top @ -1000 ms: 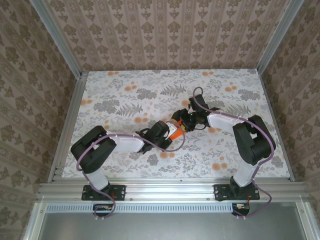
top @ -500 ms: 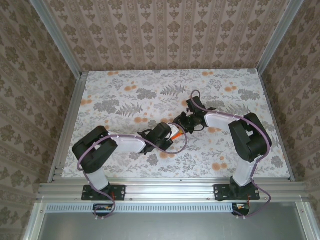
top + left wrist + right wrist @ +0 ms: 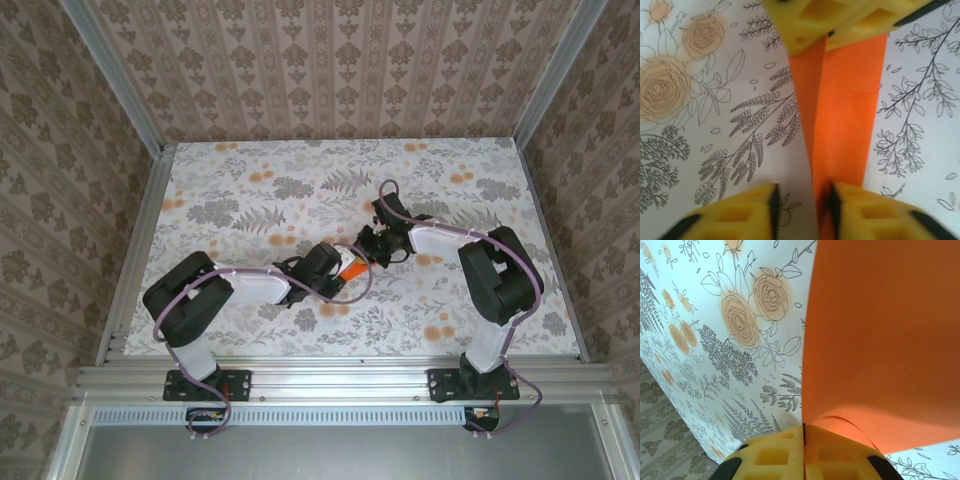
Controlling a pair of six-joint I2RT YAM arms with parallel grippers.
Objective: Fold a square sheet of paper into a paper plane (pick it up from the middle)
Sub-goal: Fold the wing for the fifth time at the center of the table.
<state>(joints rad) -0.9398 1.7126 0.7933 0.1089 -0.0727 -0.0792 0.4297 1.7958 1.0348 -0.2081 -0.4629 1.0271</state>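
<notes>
The right gripper (image 3: 804, 452) is pinching the folded orange paper (image 3: 885, 340), its yellow fingers (image 3: 767, 457) pressing tight together on the paper's far-right end. The left gripper (image 3: 802, 210) is sitting at the near-left end with its jaws parted, one on each side of the paper's crease, and a gap is showing on the left side. The paper is lying between the two grippers over the flowered tablecloth (image 3: 240, 200), near the middle and slightly right.
</notes>
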